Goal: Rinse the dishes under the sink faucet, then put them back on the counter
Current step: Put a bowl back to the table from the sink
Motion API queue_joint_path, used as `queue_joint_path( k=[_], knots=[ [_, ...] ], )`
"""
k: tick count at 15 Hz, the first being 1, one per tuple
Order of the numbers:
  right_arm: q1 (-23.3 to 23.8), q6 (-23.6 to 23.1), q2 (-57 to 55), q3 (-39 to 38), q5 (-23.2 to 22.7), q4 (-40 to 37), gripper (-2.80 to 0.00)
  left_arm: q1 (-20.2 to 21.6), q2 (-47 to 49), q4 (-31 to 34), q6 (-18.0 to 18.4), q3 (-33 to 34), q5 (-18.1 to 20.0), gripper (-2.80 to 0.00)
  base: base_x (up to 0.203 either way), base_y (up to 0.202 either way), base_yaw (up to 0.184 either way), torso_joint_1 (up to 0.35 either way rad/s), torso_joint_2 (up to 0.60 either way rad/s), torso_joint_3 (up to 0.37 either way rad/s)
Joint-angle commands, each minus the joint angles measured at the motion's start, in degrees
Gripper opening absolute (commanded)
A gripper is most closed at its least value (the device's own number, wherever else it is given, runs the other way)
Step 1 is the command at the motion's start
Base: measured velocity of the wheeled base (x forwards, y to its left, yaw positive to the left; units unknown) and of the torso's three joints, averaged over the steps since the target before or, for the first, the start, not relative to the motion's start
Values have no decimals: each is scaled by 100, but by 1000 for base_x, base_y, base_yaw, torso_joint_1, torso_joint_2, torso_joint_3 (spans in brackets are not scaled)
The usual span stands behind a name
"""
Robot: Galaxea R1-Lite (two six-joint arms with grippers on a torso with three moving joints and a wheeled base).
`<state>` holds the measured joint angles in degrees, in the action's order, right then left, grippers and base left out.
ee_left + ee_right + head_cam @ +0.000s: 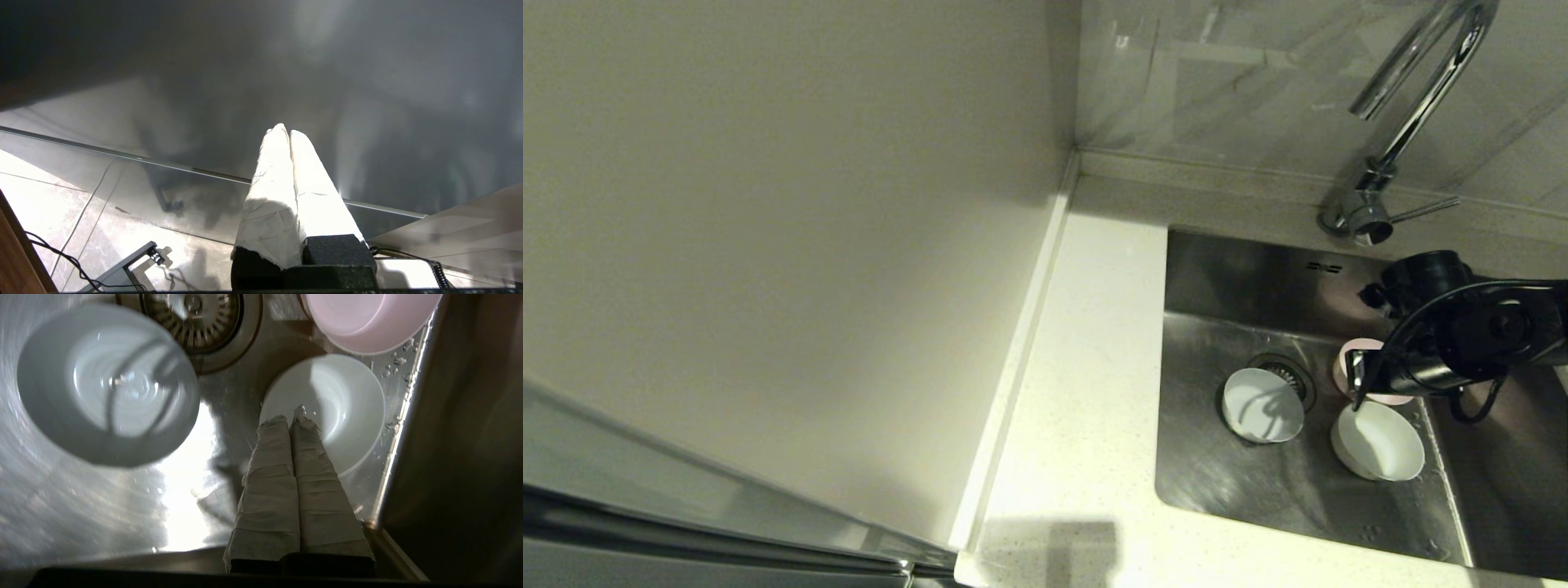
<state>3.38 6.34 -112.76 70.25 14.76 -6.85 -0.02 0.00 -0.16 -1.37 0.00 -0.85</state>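
Three bowls lie in the steel sink point(1241, 278). The pale blue bowl point(1262, 405) point(110, 384) rests beside the drain strainer point(204, 322). The mint-white bowl point(1379, 441) point(347, 396) sits near the sink's right wall, and the pink bowl point(1342, 371) point(359, 318) behind it is partly hidden by my right arm. My right gripper point(1357, 390) point(292, 418) hangs shut and empty just over the mint-white bowl's near rim. The chrome faucet point(1413, 106) rises behind the sink. My left gripper point(288, 130) is shut and parked out of the head view.
The speckled white counter point(1086, 367) runs left of the sink, bounded by a plain off-white panel point(768, 245). The faucet lever point(1425, 211) points right. Water drops lie on the sink floor by the right wall point(392, 363).
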Motion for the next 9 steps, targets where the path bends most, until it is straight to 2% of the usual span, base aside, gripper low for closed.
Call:
queue_joint_path(
  k=[1, 5, 9],
  knots=[
    [-5, 54, -269, 142, 35, -10, -280, 2, -20, -2, -2, 0, -3, -280, 0, 0, 0, 0, 0, 0],
    [-4, 649, -589, 305, 492, -18, -280, 2, -18, -2, -4, 0, -3, -280, 0, 0, 0, 0, 0, 0],
    [-4, 653, -640, 298, 694, 17, -280, 2, -18, -2, -4, 0, -3, -280, 0, 0, 0, 0, 0, 0]
  ],
)
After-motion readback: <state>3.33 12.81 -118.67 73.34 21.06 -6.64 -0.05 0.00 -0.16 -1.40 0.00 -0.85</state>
